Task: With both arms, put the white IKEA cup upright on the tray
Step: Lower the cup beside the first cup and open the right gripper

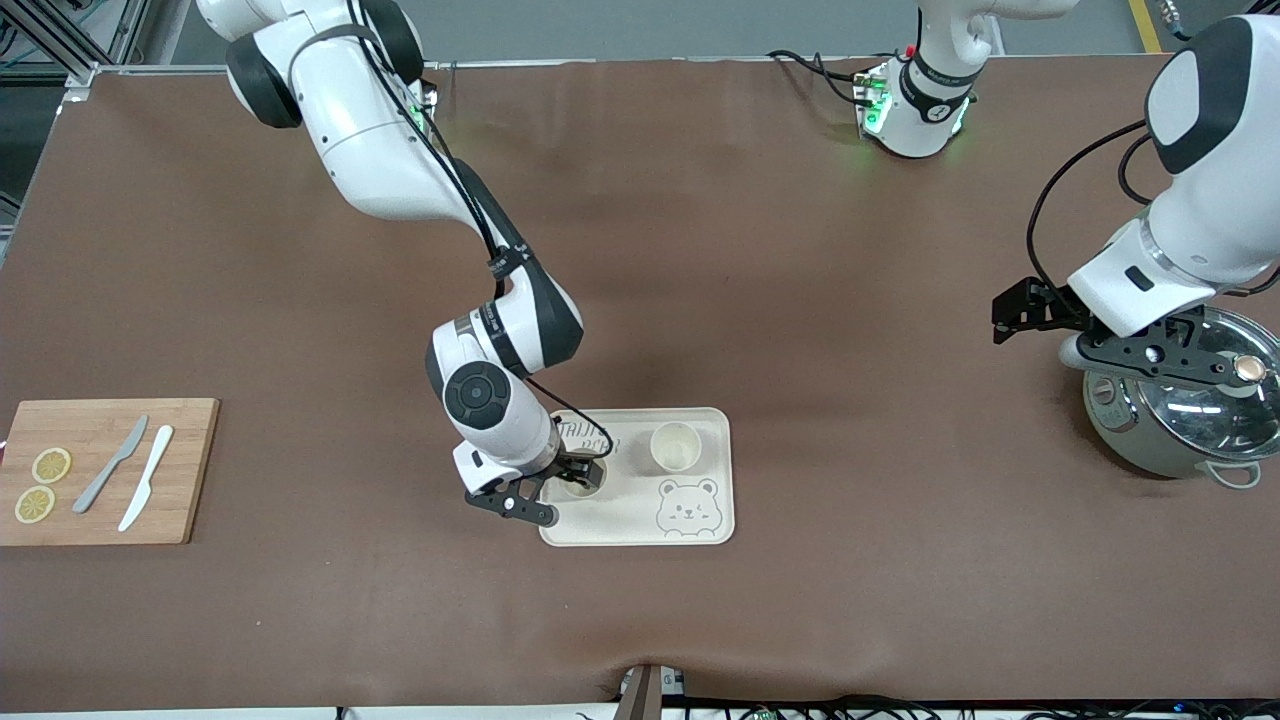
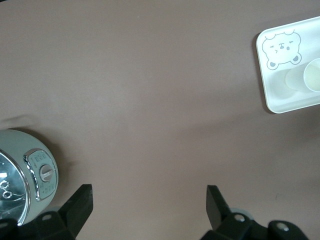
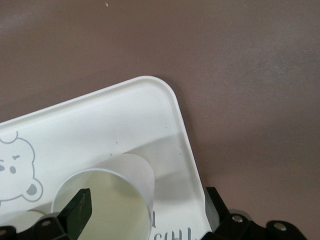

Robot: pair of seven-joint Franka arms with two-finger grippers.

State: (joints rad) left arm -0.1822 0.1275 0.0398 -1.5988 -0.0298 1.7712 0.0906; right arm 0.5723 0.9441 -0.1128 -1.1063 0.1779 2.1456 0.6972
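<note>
the tray [image 1: 700,425] lies near the middle of the table. the right gripper [image 1: 575,478] is low over its end toward the right arm, fingers spread either side of an upright cup [image 3: 107,200], not clamping it. a second cup [image 1: 674,446] stands upright beside it. the left gripper [image 1: 1040,315] waits, released, over the cooker [image 1: 1180,415].

Two white cups [image 1: 674,446] [image 1: 583,473] upright on cream bear-print tray [image 1: 640,515], mid-table.
</note>
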